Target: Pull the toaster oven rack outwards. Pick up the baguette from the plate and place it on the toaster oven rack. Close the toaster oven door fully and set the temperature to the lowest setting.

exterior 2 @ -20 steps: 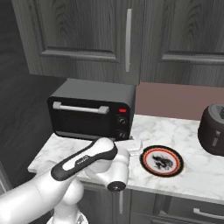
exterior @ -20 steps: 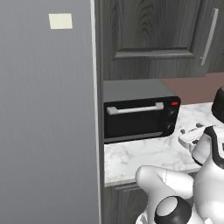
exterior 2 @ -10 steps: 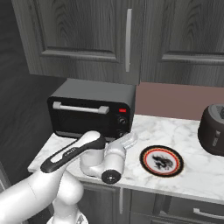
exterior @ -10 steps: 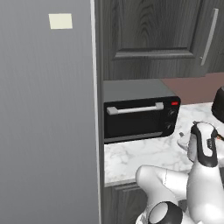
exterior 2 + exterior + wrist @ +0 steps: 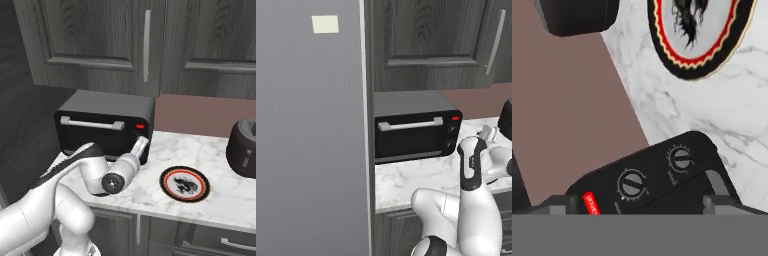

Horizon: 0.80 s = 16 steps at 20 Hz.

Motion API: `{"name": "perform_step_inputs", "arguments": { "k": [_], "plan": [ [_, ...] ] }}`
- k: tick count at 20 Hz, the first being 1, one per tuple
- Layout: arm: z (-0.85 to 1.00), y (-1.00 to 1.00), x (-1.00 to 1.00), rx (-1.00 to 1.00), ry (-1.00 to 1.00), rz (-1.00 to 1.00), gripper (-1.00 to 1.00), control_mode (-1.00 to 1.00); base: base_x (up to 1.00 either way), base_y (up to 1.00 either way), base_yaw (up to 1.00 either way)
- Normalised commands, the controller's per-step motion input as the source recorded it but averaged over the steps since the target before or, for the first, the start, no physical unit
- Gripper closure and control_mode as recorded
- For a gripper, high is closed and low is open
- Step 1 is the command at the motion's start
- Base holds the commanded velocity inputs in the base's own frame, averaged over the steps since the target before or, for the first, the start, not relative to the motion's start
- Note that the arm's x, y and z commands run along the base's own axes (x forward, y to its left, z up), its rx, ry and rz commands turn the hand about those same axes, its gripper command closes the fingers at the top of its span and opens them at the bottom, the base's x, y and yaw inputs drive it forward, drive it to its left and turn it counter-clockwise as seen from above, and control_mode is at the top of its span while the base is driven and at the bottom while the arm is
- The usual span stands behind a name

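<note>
**Q:** What's on my counter right now, how many of each?

**A:** From where I'm driving: one boxy black toaster oven with a grey top [image 5: 107,125], its glass-fronted door with one silver bar handle [image 5: 92,123] shut. Two round black ribbed knobs [image 5: 632,183] and one small red cancel button. One round plate, black rim with an orange-red ring inside it, dark patterned centre [image 5: 184,183], lying flat on the white veined marble counter [image 5: 225,195] just right of the oven. I can't spot the baguette.

**Q:** Gripper?

**A:** One two-finger gripper [image 5: 141,143], fingers spread wide, holding nothing, near the knobs.
</note>
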Motion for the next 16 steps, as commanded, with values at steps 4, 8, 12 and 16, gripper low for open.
{"name": "perform_step_inputs", "arguments": {
  "k": [4, 8, 12, 16],
  "plan": [
    [0.27, 0.0, -0.36, -0.61, 0.2, 0.01, -1.0, -1.0, 0.0, 0.0, 0.0],
    [0.18, 0.0, -0.41, -0.55, 0.28, 0.03, -1.0, -1.0, 0.0, 0.0, 0.0],
    [0.23, -0.07, -0.4, -0.47, 0.44, 0.08, -1.0, -1.0, 0.0, 0.0, 0.0],
    [0.43, -0.17, -0.33, -0.45, 0.46, 0.15, -1.0, -1.0, 0.0, 0.0, 0.0]
  ]
}}
